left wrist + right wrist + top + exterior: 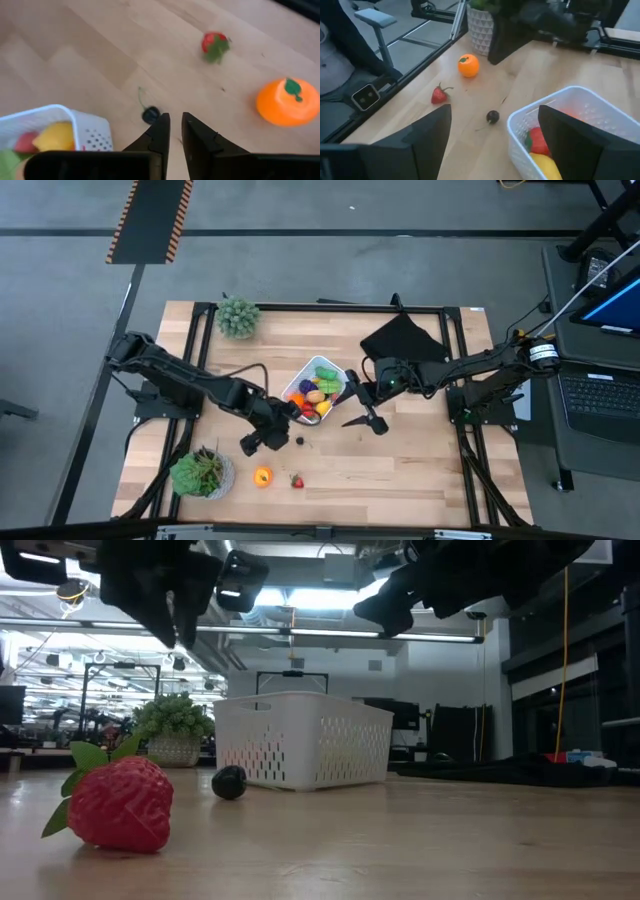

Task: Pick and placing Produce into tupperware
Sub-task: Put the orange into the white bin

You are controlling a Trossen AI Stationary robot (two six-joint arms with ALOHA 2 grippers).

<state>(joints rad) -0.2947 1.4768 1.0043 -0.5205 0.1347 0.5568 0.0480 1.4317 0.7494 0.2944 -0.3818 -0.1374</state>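
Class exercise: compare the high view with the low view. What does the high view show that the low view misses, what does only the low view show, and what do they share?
Only the high view: the produce inside the tupperware, the orange, the black cloth, and both arms whole, the left gripper and the right gripper.

Only the low view: the tupperware's slotted side wall and the room behind.

Both: the tupperware, strawberry, small dark fruit and a potted plant.
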